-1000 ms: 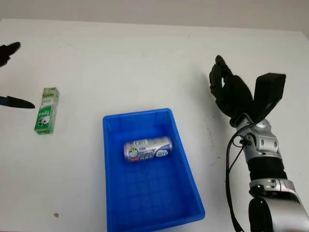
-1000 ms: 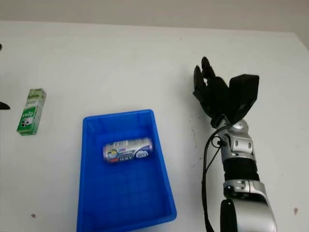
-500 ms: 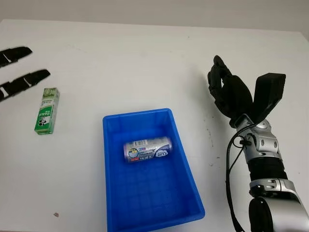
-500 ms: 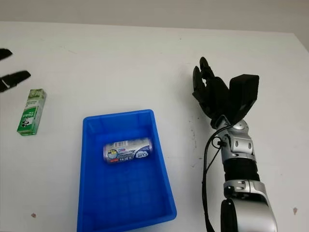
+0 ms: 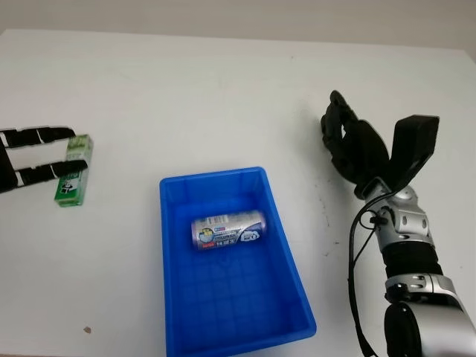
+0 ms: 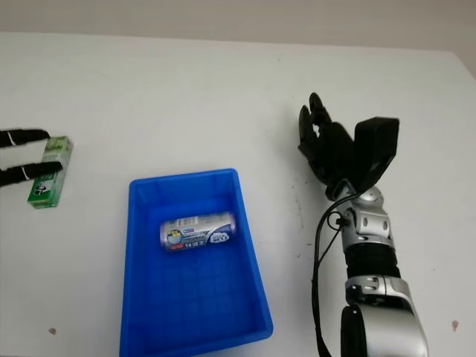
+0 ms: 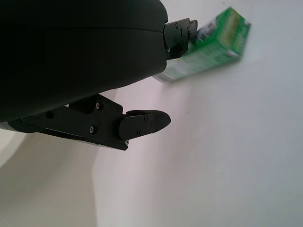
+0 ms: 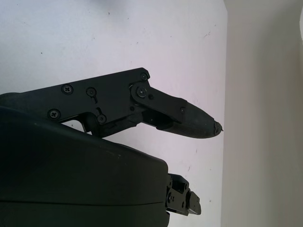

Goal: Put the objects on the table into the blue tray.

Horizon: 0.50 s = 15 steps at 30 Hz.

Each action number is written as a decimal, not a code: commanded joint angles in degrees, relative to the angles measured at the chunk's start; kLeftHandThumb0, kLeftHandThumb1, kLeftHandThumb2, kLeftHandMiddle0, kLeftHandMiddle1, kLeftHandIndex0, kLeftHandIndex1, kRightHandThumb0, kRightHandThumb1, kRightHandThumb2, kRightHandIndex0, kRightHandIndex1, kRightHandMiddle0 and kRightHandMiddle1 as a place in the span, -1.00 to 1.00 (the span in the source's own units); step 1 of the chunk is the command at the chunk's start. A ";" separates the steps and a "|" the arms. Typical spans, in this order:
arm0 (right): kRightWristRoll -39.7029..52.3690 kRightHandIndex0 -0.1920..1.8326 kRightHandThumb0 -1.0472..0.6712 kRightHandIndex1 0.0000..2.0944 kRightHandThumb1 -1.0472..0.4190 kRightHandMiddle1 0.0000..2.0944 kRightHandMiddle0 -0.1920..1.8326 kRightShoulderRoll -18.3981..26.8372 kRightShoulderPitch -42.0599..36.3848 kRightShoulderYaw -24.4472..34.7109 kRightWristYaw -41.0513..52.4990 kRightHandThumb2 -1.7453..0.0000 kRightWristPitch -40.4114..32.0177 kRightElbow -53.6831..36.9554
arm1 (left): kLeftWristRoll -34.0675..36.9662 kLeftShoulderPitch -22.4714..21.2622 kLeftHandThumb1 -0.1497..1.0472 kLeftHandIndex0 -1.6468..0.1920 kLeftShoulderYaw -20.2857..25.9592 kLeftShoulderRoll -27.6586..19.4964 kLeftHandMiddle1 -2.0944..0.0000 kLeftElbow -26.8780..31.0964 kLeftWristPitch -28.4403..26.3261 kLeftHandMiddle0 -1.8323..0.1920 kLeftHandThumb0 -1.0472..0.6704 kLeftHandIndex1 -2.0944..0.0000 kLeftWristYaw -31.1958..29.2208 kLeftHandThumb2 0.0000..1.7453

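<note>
Sitting nearest the camera, the blue tray (image 5: 236,262) rests on the white worktop (image 5: 223,97) with a silver can (image 5: 227,229) lying on its side inside, toward the tray's far end. Right of the tray, the right hand (image 5: 355,143) is raised above the worktop, open and holding nothing. Left of the tray, well apart from it, a green carton (image 5: 72,170) lies flat. The left hand (image 5: 31,156) reaches over that carton, open, its fingers (image 5: 43,172) seemingly just above or touching the carton; contact is hard to judge.
</note>
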<state>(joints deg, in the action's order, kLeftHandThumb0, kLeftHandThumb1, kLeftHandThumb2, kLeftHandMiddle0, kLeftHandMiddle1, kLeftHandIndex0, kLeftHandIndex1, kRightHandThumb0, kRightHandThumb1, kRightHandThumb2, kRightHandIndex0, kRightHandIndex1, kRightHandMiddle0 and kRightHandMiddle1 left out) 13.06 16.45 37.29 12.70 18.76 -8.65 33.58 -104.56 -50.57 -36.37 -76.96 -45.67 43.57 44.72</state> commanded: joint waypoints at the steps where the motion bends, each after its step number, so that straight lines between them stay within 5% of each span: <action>1: 0.62 -1.00 -0.51 -1.00 -1.00 -1.00 -1.00 0.62 0.44 1.02 -0.23 0.22 0.73 -0.17 | -0.97 -2.40 1.00 1.00 -3.39 1.64 1.00 -2.76 -0.43 1.00 0.07 1.00 0.86 -0.40; 15: 0.59 -1.00 -0.50 -1.00 -1.00 -1.00 -1.00 1.25 -0.08 1.22 0.62 0.21 0.96 -0.19 | 1.45 -10.85 1.00 1.00 -14.92 10.10 1.00 -12.18 -5.29 1.00 -0.03 1.00 6.26 -0.53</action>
<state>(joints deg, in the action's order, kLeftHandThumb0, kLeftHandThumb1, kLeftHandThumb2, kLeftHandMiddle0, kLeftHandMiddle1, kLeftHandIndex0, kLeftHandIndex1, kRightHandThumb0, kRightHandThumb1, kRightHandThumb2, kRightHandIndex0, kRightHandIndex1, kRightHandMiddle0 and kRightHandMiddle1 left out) 13.69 16.81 37.29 13.91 19.30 -8.29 33.87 -102.74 -61.03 -49.48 -67.62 -56.61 38.48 50.28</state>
